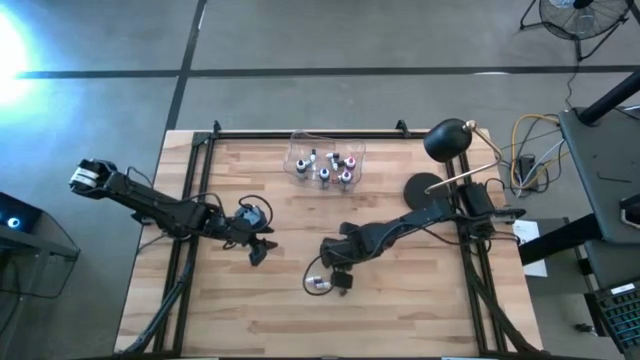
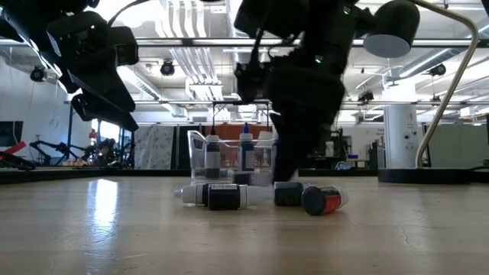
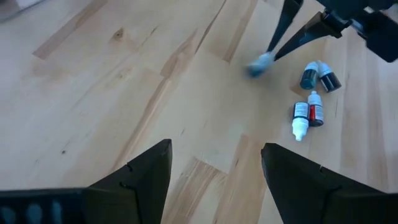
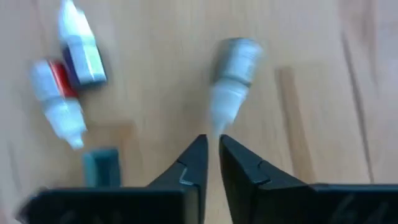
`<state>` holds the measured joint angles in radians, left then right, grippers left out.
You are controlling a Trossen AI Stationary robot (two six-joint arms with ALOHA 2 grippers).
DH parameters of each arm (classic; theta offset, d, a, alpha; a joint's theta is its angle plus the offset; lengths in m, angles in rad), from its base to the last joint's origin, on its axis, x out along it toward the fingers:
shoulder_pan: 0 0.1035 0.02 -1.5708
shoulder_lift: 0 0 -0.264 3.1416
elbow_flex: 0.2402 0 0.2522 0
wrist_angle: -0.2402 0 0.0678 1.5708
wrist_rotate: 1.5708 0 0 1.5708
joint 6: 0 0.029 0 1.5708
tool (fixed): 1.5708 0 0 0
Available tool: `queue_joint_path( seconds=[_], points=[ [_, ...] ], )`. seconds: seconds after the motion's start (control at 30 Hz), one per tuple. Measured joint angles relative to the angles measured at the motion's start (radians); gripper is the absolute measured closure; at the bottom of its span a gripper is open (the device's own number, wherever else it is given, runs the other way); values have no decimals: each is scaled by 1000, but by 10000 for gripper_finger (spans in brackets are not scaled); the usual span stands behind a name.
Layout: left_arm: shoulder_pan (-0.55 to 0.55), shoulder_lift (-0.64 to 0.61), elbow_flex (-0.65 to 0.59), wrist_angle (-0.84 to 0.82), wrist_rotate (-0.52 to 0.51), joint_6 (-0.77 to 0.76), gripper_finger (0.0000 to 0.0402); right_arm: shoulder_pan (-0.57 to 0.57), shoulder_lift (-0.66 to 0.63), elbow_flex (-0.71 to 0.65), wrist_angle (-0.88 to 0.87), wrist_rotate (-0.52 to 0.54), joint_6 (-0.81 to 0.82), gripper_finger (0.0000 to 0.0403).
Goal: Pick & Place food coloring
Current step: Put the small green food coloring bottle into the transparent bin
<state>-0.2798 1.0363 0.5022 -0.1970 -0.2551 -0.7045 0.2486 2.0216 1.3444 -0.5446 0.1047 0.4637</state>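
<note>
Several small food coloring bottles (image 1: pixel 318 285) lie on their sides on the wooden table near its middle. In the left wrist view these are a teal one (image 3: pixel 309 74), a dark one (image 3: pixel 328 79) and a red-labelled one (image 3: pixel 316 111). More bottles stand in the clear box (image 1: pixel 325 160) at the far edge. My right gripper (image 4: pixel 211 144) is shut and points steeply down, right at the white nozzle of a grey-capped bottle (image 4: pixel 235 62). My left gripper (image 3: pixel 214 163) hovers open over bare wood to the left (image 1: pixel 258 248). My right gripper comes from above, and its shut fingertips (image 4: pixel 198 146) meet the white nozzle tip (image 4: pixel 217 121) of the lying bottle. I cannot tell whether the tip is caught between them or only touches them. The bottle looks blurred at the finger ends (image 3: pixel 258 62) and lies low by the table.
A red-labelled bottle (image 4: pixel 53 93), a blue-labelled one (image 4: pixel 81 53) and a dark teal cap (image 4: pixel 102 167) lie close beside my right fingers. A black lamp (image 1: pixel 448 140) with a round base (image 1: pixel 425 187) stands at the far right. Bare wood spreads along the near side.
</note>
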Motion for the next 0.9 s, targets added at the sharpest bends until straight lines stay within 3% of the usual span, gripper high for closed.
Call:
queue_joint_path(
  seconds=[0.1,0.27,0.37,0.47,0.57,0.77,0.9],
  points=[
    [0,0,0,5,-6,0,180,-14,0,28,1,0,9,389],
    [1,0,0,4,-6,0,180,-42,-1,78,-7,13,25,394],
    [1,0,0,3,-6,0,180,-57,-1,101,-40,87,101,394],
    [1,0,0,2,-6,-2,180,-91,-1,114,-43,71,213,387],
    [1,0,0,2,-16,-16,180,-126,-1,118,-42,3,344,358],
    [15,25,-35,5,-26,-170,180,-144,-1,139,-36,-49,351,263],
    [29,51,-58,8,-27,-240,180,-171,-1,140,-36,-165,519,206]
  ],
)
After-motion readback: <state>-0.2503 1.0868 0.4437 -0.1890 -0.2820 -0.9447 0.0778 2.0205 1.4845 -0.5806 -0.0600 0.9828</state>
